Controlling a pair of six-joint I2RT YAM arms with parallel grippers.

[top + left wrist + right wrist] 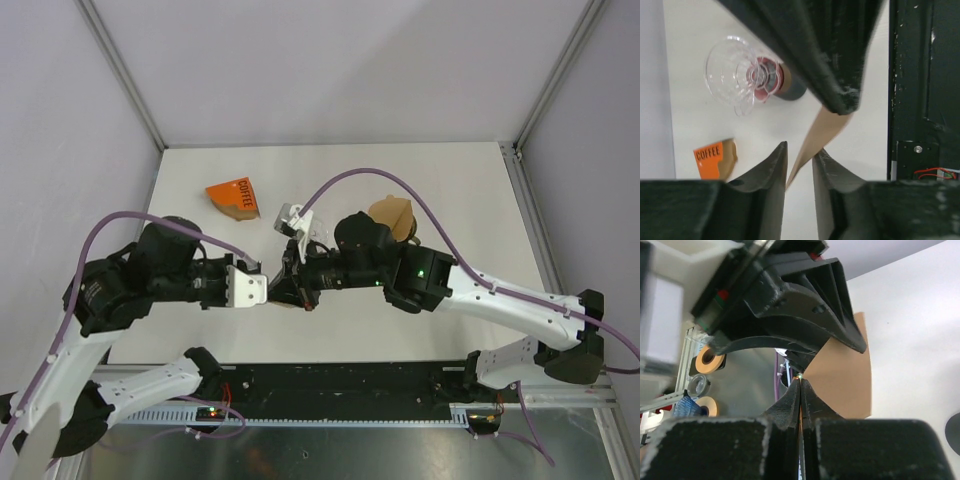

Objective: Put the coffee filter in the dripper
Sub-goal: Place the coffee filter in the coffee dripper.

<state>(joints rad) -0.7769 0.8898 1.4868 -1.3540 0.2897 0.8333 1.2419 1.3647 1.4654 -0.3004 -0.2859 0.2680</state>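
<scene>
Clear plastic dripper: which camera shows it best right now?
Left wrist view. The clear plastic dripper appears nearly whole against the white table, with its rim and cone both visible. The top external view shows only a faint part of it, partly covered by the right arm. The right wrist view does not show it.

White table (450, 190). Bears an orange coffee pack (233, 198) at far left, a clear dripper (740, 75) beside it, brown paper filters (392, 217) further right.
</scene>
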